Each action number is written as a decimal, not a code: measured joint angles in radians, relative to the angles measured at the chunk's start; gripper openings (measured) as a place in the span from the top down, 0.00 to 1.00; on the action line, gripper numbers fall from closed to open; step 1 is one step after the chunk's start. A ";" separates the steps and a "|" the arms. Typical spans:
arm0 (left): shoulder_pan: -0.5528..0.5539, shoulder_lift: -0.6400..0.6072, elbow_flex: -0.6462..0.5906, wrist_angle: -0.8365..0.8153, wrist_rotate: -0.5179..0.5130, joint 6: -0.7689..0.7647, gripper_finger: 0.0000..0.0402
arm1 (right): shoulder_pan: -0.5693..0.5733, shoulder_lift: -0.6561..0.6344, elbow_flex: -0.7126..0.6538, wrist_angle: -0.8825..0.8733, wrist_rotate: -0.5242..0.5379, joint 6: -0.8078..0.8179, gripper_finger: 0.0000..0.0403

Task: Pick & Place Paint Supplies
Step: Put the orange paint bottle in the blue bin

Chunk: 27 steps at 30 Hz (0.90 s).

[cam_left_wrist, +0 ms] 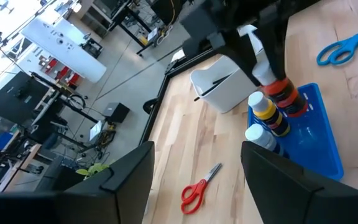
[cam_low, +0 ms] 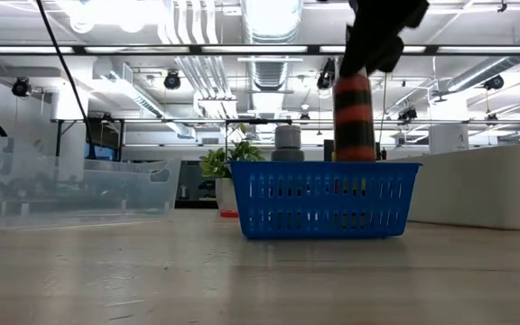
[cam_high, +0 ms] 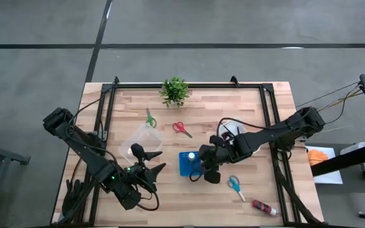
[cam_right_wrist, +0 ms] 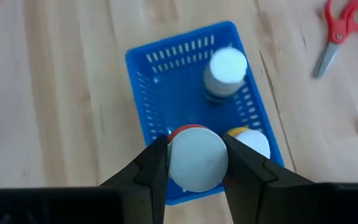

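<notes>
While the right pincer (cam_right_wrist: 194,163) clamps the orange-banded white-capped paint bottle (cam_right_wrist: 196,157) over the blue slotted plastic basket (cam_right_wrist: 143,81), an off-centre release could topple its neighbours

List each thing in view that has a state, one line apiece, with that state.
right gripper: shut on orange bottle, over blue basket
orange bottle: upright, held over the basket
blue basket: holds two more upright bottles
left gripper: open, empty
red scissors: lying on table
clear bin: upright
</notes>
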<state>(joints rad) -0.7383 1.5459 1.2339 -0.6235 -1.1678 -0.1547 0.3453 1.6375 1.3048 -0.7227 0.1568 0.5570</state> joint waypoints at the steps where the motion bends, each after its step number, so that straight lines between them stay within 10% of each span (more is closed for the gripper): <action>1: 0.000 0.000 0.000 0.000 0.000 0.000 0.38 | 0.000 0.000 -0.012 0.005 0.001 0.002 0.73; 27: 0.000 0.000 0.000 0.007 0.008 -0.003 0.38 | 0.002 0.001 -0.231 0.236 -0.011 0.015 0.73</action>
<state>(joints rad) -0.7387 1.5459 1.2339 -0.6167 -1.1596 -0.1581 0.3470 1.6382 1.0741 -0.4869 0.1459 0.5720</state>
